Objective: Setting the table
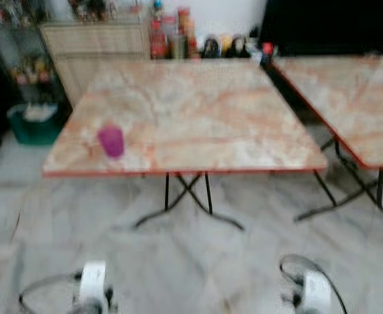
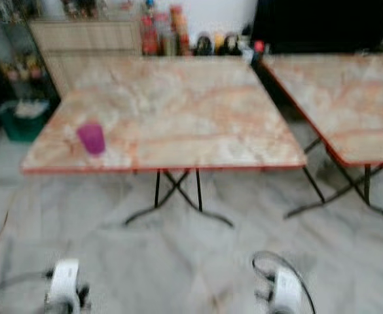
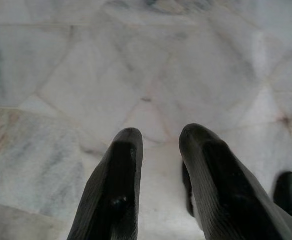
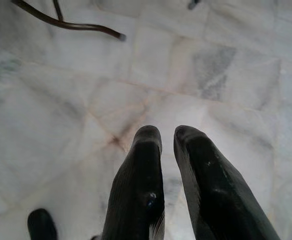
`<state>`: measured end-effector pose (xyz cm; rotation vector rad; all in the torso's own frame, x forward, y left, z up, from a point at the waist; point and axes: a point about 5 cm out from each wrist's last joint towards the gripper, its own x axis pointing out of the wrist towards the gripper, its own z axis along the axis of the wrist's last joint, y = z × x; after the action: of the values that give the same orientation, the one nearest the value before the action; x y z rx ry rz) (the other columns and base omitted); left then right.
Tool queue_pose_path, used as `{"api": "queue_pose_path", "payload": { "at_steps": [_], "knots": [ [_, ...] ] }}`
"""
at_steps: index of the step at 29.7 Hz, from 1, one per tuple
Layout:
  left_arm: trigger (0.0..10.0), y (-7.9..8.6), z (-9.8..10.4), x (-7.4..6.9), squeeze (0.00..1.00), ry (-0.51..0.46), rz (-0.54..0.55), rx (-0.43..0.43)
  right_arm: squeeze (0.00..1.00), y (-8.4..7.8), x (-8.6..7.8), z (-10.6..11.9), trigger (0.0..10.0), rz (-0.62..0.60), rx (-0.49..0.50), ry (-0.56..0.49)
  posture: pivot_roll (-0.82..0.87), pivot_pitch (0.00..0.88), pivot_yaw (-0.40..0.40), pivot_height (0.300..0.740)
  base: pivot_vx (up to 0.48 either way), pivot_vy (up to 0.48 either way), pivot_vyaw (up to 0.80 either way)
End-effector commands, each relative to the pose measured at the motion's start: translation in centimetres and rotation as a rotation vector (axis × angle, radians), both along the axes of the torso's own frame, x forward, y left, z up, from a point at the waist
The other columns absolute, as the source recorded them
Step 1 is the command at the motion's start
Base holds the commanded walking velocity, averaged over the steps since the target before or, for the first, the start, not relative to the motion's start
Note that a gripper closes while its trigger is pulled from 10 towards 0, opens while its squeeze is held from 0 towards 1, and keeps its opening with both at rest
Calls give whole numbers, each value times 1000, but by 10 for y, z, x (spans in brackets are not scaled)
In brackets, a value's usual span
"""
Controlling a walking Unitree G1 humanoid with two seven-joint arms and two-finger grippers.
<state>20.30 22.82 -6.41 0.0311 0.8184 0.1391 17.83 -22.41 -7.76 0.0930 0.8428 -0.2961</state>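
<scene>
The room has a pale marble floor (image 1: pixel 178 261) with grey lines in it. The head views are a bit blurry, so the robot may be walking.

In the middle stands a big square table (image 1: pixel 198 118) with a pink and cream stone top and thin black legs that cross under it. A second table (image 1: pixel 355 98) just like it stands to the right, with a gap between the two. Behind the tables, by the back wall, is a light wood cabinet (image 1: pixel 93 46). Next to it is a row of bottles and jars (image 1: pixel 178 36), too blurry to tell apart. A green bin (image 1: pixel 34 124) sits on the floor at the left, near the table's corner.

The table top is nearly bare. One small purple cup (image 1: pixel 111 140) stands upright near the front left corner, close to the edge. It looks like the first thing set out, so most of the job is likely not done.

Both arms hang low, well short of the table. They probably hang like this because there is nothing to carry right now. The left gripper (image 3: pixel 158 137) points down at the floor, its two black fingers apart and holding nothing. The right gripper (image 4: pixel 168 134) also points down, and its fingers are only a little apart, with nothing between them. One curved black table foot (image 4: pixel 66 22) shows on the floor ahead of it.
</scene>
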Motion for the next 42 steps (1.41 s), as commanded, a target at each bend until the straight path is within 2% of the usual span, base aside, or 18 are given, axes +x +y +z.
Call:
{"api": "queue_pose_path", "payload": {
  "at_steps": [1,7,16,21,42],
  "knots": [
    [10000,-7,1,5,0,-18,-11,-13,0,-6,1,2,10000,1,-13,-5,88,0,-25,736,0,0,0],
    [10000,-9,3,9,0,-34,1,-9,0,-5,1,2,10000,16,-17,-6,88,0,-26,736,98,0,605],
    [10000,-8,1,5,0,-25,7,-7,0,-3,5,3,10000,26,-12,-17,96,0,-31,736,397,0,0],
    [10000,-9,1,4,0,-23,12,-8,0,-1,7,4,10000,36,-9,-21,103,0,-37,736,406,0,685],
    [10000,-10,1,5,0,-25,9,-9,0,-2,8,5,10000,20,-7,-21,100,0,-37,736,406,0,149]
  ]
}}
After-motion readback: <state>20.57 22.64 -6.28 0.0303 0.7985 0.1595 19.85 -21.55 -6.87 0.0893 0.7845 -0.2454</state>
